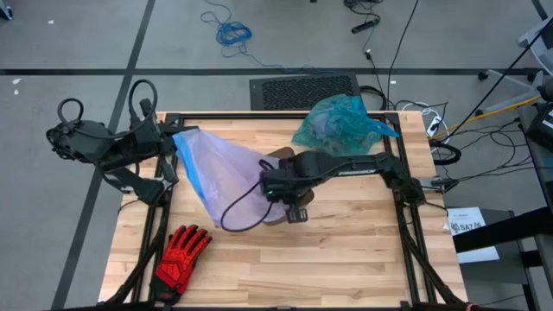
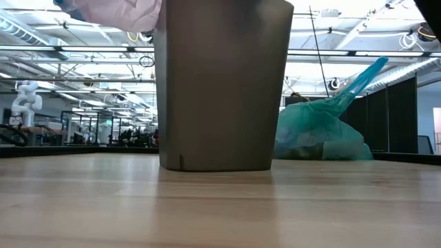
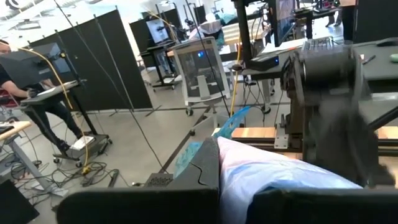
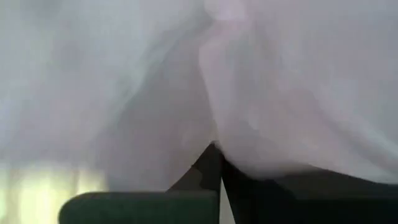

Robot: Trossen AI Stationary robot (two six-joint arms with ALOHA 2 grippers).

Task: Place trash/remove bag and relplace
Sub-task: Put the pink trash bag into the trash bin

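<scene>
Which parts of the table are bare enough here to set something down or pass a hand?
Free: the near strip between the red glove and the table's right edge, and the right side below the teal bag. Crowded: centre and far left, where the lilac bag, bin, left gripper and right gripper meet.

A red-and-black glove (image 1: 181,252) lies flat on the wooden surface (image 1: 346,250) near its near-left corner. A pale lilac bag with a blue rim (image 1: 220,177) spreads across the left half of the surface, and a grey-brown bin (image 2: 220,83) stands upright about the middle, partly under the lilac film. On the floor beyond the far edge sits a dark grille mat (image 1: 302,89), and farther off a coil of blue cable (image 1: 232,33). A white labelled sheet (image 1: 467,226) lies to the right of the surface.
</scene>
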